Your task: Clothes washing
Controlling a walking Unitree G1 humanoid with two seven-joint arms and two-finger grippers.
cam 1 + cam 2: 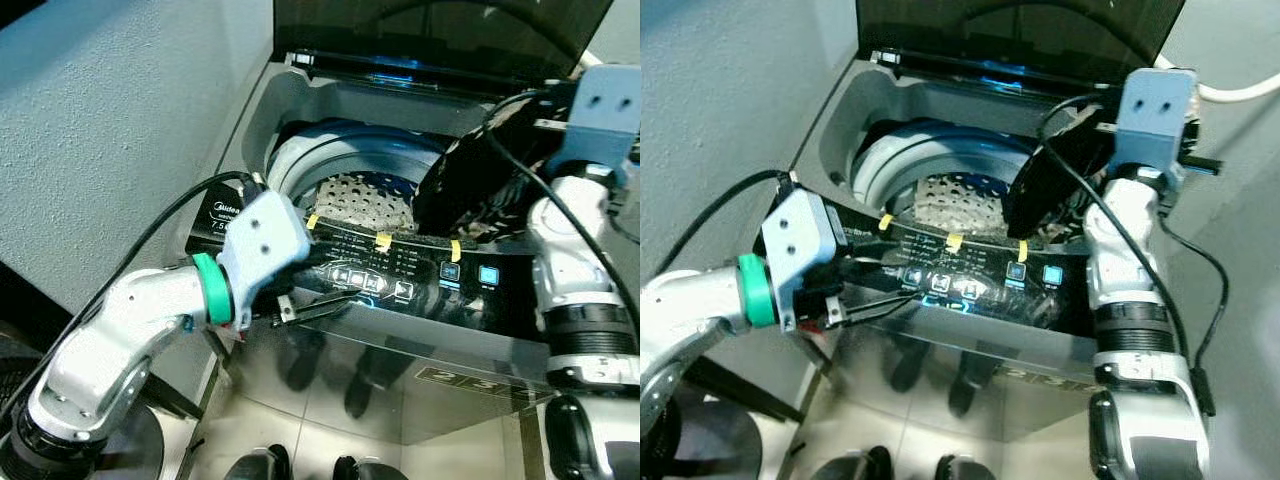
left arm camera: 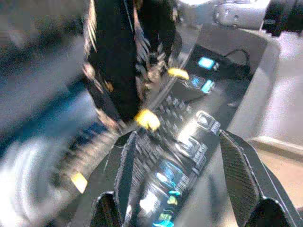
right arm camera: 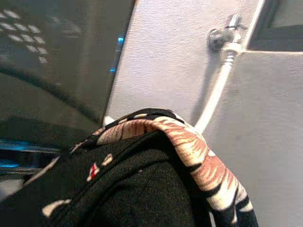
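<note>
Black garment point(image 1: 478, 180) with a pale floral print, upper right of the left eye view, hanging over the right side of the open drum point(image 1: 360, 190) of the top-loading washing machine point(image 1: 940, 350). Draped from the right gripper point(image 1: 1065, 150), upper right of centre; fingers buried in the cloth, so how far apart cannot be told. In the right wrist view, the same cloth bulging across the lower half, print in rust and cream, with a wall tap point(image 3: 222, 35) and white hose point(image 3: 213, 94) at upper right, seen nowhere in the head views beyond a stub of hose at the far right edge. Perforated metal drum wall visible at centre; drum floor hidden behind the rim and cloth. Raised dark lid point(image 1: 440, 30) cut off at the top edge. Left gripper point(image 2: 182, 179) at lower centre of its wrist view, fingers spread wide and empty, hovering just above the lit control panel point(image 1: 400, 275); glowing blue buttons and three yellow tape tabs there. Panel lettering blurred, unreadable. Garment in that view smeared by motion blur at upper left.
</note>
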